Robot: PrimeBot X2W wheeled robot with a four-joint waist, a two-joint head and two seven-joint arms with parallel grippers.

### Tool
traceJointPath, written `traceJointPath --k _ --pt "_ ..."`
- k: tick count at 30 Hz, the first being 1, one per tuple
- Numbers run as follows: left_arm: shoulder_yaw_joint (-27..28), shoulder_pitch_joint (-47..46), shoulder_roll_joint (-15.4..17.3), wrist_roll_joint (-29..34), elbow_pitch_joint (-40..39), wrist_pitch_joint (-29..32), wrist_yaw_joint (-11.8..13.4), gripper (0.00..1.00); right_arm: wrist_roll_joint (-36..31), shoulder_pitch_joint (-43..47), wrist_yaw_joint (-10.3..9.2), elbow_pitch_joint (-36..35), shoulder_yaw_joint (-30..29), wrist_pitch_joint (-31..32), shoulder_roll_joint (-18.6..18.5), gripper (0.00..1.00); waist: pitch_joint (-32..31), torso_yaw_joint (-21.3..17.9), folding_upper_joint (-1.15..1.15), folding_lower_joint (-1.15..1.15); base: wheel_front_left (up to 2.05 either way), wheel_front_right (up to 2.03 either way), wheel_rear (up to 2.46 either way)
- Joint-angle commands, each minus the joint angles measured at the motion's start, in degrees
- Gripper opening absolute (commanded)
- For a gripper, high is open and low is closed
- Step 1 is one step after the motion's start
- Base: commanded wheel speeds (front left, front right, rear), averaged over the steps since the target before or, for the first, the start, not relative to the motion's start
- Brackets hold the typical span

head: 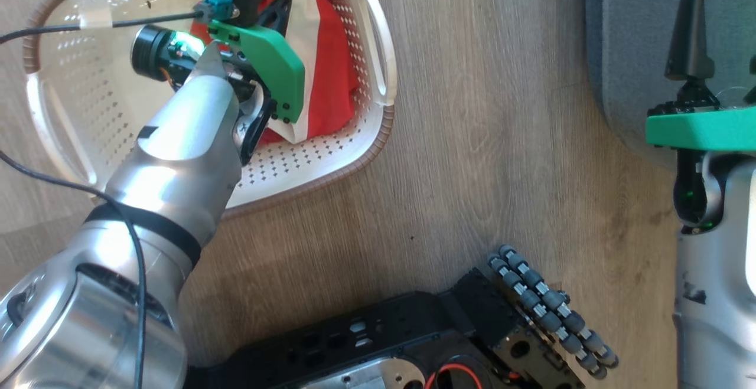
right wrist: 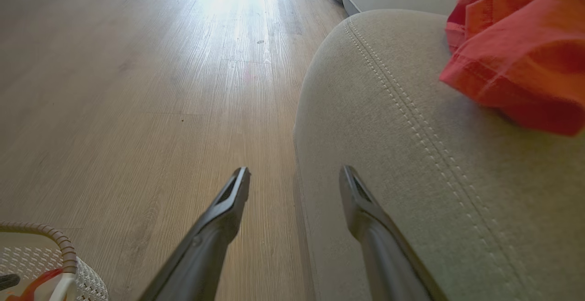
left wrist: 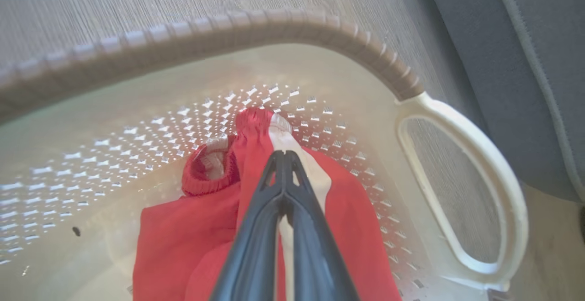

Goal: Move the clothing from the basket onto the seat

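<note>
In the head view the silver left arm [head: 177, 117] reaches down into the small cream-white perforated plastic basket [head: 88, 82] with a brown woven-look rim, which stands on the pale wooden floor [head: 472, 141]. The soft red and white fabric clothing [head: 331, 70] lies heaped at the basket's far end. The large grey upholstered seat [head: 626, 35] is off to the right, well apart from the basket.

The left wrist view shows the left gripper [left wrist: 283, 155] with its fingers pressed together above a raised fold of the clothing, where a white stripe meets the red.

In the right wrist view the right gripper [right wrist: 295, 175] hangs wide open and empty over the seat's rounded edge. One crumpled red garment [right wrist: 516, 63] lies further along the cushion.

If the pinch is narrow, the fold could slip out into the basket. A trailing hem could also catch the rim and drag the light basket.
</note>
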Motion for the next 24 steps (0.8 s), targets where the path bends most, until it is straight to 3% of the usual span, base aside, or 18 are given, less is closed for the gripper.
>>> traceJointPath --k 1,9,24 --pt "0.6 0.4 0.4 -1.1 -0.9 -1.1 0.0 0.00 0.1 1.2 -0.02 -1.0 0.5 -0.4 0.0 1.00 -1.6 0.9 0.00 0.00 0.00 0.00 0.00" --pt "6.6 5.2 0.4 -1.5 -8.4 -1.7 2.0 0.00 -1.2 3.3 -0.02 0.8 -0.5 -0.4 0.0 1.00 -9.3 4.9 0.00 0.00 0.00 0.00 0.00" --pt "32.9 32.1 2.7 16.4 -34.6 -1.7 3.7 0.00 -4.0 11.1 -0.02 5.8 1.1 -0.4 -1.4 1.00 -32.2 12.1 0.00 0.00 0.00 0.00 0.00"
